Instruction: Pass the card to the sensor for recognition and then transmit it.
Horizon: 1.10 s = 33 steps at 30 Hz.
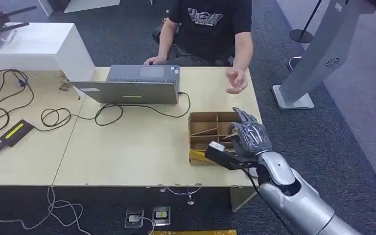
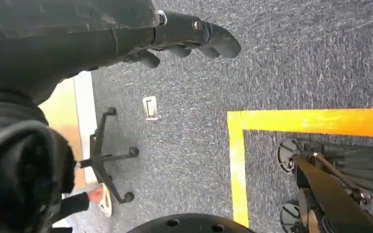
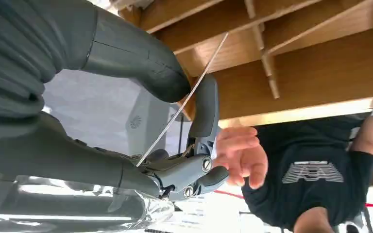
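My right hand (image 1: 247, 133) hovers over the right side of a wooden divided box (image 1: 196, 119) at the table's right end. In the right wrist view a thin card (image 3: 194, 87), seen edge-on, is pinched between the thumb and a finger (image 3: 205, 107), just in front of the box's partitions (image 3: 272, 82). In the head view the card shows as a small pale piece at the fingers. My left hand (image 2: 194, 34) hangs over the carpet floor with its fingers loosely extended and nothing in them. A person's open hand (image 1: 237, 81) is held out above the table's far right edge, also seen beyond my fingers as a palm (image 3: 240, 155).
The person in a black shirt (image 1: 210, 22) sits behind the table. An open laptop (image 1: 137, 90) stands mid-table, with cables (image 1: 103, 115) trailing left to a black box with a yellow label (image 1: 14, 132). A grey stand (image 1: 318, 54) rises right of the table.
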Each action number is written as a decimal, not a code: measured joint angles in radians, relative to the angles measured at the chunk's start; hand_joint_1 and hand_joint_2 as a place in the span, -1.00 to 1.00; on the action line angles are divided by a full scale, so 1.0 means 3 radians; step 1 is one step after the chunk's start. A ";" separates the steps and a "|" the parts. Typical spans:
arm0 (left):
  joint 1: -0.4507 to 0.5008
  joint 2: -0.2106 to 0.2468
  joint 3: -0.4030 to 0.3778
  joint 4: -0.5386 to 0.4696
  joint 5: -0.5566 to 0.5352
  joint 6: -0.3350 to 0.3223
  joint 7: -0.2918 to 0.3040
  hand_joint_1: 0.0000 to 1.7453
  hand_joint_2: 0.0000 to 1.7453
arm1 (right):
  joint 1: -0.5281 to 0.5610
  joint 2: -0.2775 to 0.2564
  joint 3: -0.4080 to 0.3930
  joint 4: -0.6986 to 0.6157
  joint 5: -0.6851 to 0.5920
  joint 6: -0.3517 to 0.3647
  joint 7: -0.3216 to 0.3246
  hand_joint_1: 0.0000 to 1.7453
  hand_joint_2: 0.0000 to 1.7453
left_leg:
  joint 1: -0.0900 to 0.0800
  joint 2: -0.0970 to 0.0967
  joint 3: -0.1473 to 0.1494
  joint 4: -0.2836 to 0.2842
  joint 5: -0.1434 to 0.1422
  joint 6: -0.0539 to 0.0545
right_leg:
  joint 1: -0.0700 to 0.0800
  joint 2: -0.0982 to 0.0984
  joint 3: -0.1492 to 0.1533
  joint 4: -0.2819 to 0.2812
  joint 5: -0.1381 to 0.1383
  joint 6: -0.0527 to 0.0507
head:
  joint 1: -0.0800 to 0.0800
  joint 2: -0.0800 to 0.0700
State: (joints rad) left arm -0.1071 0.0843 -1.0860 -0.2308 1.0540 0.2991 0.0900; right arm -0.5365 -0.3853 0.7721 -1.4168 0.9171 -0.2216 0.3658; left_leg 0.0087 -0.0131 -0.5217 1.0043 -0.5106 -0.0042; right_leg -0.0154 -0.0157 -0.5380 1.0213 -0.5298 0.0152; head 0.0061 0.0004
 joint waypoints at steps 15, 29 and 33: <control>-0.0002 0.0027 -0.0083 0.0000 -0.0061 -0.0057 0.0004 -1.00 -1.00 | -0.0164 0.0028 -0.0099 0.0183 0.0039 0.0015 0.0034 1.00 1.00 | 0.0000 0.0000 -0.0001 0.0000 0.0000 0.0000 | 0.0000 -0.0001 0.0000 0.0000 0.0000 0.0000 | 0.0000 -0.0001; -0.0009 0.0038 -0.0145 0.0000 -0.0107 -0.0103 0.0004 -1.00 -1.00 | -0.0211 0.0056 -0.0130 0.0315 0.0108 0.0010 0.0100 1.00 1.00 | 0.0000 0.0000 0.0000 0.0000 0.0000 0.0000 | 0.0000 -0.0001 0.0000 0.0000 0.0000 0.0000 | -0.0001 0.0000; -0.0009 0.0043 -0.0179 0.0000 -0.0127 -0.0116 0.0004 -1.00 -1.00 | -0.0211 0.0056 -0.0164 0.0336 0.0121 0.0020 0.0132 1.00 1.00 | 0.0000 0.0000 0.0000 0.0000 0.0000 0.0000 | 0.0000 0.0000 0.0000 0.0000 0.0000 0.0000 | 0.0000 -0.0001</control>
State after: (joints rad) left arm -0.1097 0.0973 -1.1398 -0.2308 1.0159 0.2644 0.0912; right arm -0.5998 -0.3685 0.7229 -1.3161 0.9533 -0.2156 0.4055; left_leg 0.0087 -0.0132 -0.5217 1.0043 -0.5105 -0.0042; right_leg -0.0153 -0.0157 -0.5380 1.0213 -0.5298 0.0151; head 0.0061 0.0000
